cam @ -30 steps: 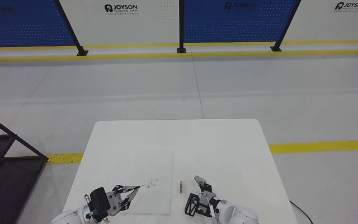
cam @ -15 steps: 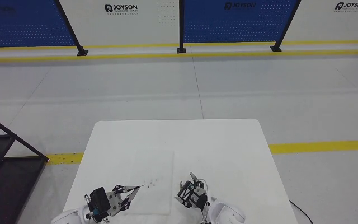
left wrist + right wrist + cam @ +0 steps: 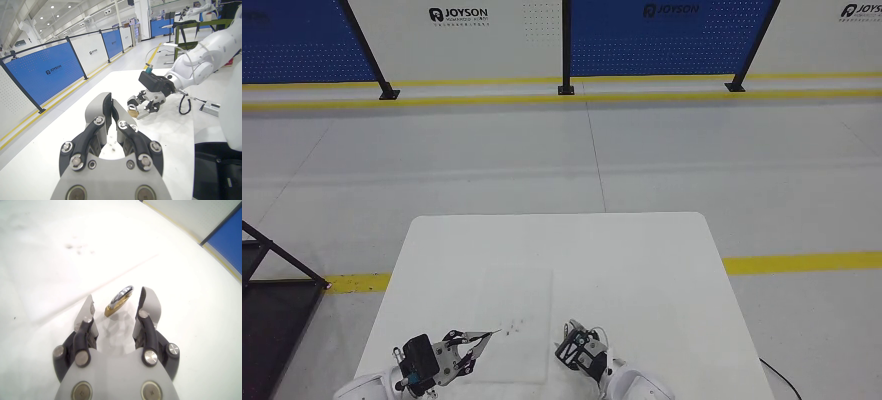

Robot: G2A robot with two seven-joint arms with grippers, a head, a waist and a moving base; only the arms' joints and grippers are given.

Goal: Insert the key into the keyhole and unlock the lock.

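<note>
The right hand [image 3: 117,295] sits open astride the lock [image 3: 113,310] on the bench [image 3: 642,260] — the left hand [image 3: 111,103], closed, hovers to its left.

Bright, even light from ceiling lamps [image 3: 51,7]; I see glare on the white table [image 3: 47,275] and on the shackle of the lock [image 3: 118,303] (wrist views bow straight lines near edges).

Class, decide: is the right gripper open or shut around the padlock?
The right gripper is open: in the right wrist view its fingers stand apart, one on each side of the padlock on the table.
</note>
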